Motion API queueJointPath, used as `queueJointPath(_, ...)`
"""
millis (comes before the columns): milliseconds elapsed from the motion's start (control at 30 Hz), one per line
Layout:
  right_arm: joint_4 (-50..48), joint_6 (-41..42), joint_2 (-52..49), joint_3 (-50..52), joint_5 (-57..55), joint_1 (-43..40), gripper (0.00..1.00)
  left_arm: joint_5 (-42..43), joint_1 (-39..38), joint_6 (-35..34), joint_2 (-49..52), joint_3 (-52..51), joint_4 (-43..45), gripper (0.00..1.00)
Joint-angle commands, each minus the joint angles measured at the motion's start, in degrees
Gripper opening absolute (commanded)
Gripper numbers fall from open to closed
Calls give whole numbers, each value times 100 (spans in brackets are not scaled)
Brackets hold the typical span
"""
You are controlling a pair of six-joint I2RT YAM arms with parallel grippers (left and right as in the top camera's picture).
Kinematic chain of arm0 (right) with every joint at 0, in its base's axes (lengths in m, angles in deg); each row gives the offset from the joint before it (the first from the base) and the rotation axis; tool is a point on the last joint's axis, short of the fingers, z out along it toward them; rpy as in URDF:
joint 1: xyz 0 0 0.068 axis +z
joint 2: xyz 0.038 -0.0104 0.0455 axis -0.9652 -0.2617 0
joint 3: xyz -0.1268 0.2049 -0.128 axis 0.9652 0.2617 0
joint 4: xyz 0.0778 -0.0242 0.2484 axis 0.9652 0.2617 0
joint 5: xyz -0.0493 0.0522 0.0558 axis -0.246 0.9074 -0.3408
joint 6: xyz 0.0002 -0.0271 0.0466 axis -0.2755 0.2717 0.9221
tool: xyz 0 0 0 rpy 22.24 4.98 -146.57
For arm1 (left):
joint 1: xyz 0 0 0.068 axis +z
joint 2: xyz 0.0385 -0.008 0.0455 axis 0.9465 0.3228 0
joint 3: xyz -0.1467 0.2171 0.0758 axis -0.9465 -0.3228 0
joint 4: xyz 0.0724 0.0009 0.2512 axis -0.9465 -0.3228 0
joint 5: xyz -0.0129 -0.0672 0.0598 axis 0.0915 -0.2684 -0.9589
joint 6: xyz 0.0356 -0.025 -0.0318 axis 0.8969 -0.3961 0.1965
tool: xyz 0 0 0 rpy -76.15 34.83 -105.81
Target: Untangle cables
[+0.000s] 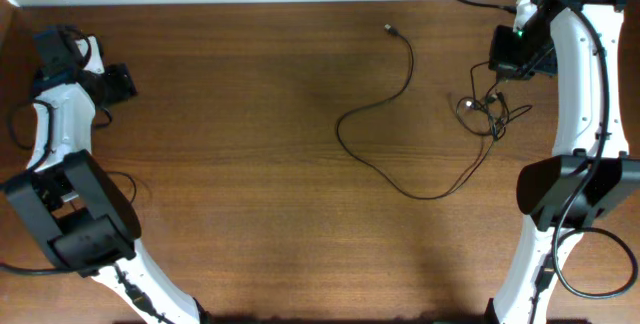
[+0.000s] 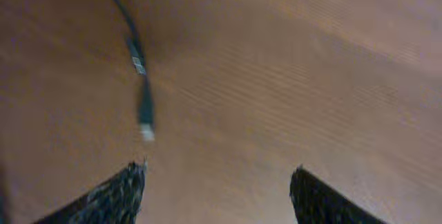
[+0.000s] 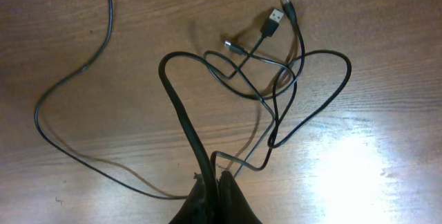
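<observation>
The cables (image 1: 487, 110) lie bunched in a small knot at the right of the table. One long thin cable (image 1: 400, 179) runs from the knot in a wide loop to a plug (image 1: 388, 30) at the far middle. In the right wrist view the loose loops (image 3: 290, 92) end in a USB plug (image 3: 274, 22) and two smaller plugs. My right gripper (image 3: 215, 177) is shut on a thicker black strand of the bunch; it hovers just above the knot in the overhead view (image 1: 497, 84). My left gripper (image 2: 217, 172) is open and empty at the far left (image 1: 120, 79).
A thin dark cord with a small plug end (image 2: 143, 110) lies on the wood just ahead of my left gripper's left finger. The brown wooden table (image 1: 250, 164) ends at a white wall along the far edge. Both arm bases (image 1: 80, 214) stand at the near corners.
</observation>
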Motion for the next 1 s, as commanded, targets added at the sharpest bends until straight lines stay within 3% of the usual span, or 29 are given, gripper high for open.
queueJointPath(0, -4, 7, -22, 2, 37, 33, 4, -568, 15, -151, 363, -133, 549, 70)
queueJointPath(100, 13, 7, -22, 2, 39, 33, 4, -800, 44, -568, 713, -131, 658, 71)
queueJointPath(533, 168, 9, -22, 2, 79, 37, 4, -800, 267, -533, 1233, -131, 1563, 64)
queueJointPath(633, 205, 9, -22, 2, 79, 37, 4, -800, 267, -533, 1311, -131, 1707, 51)
queueJointPath(833, 205, 7, -22, 4, 170, 44, 4, -804, 269, -533, 1572, -131, 1683, 37)
queueJointPath(933, 181, 7, -22, 4, 186, 42, 4, -809, 267, -535, 1534, -92, 1587, 0)
queueJointPath(967, 155, 7, -22, 2, 186, 42, 4, -835, 269, -533, 1410, -87, 1451, 0)
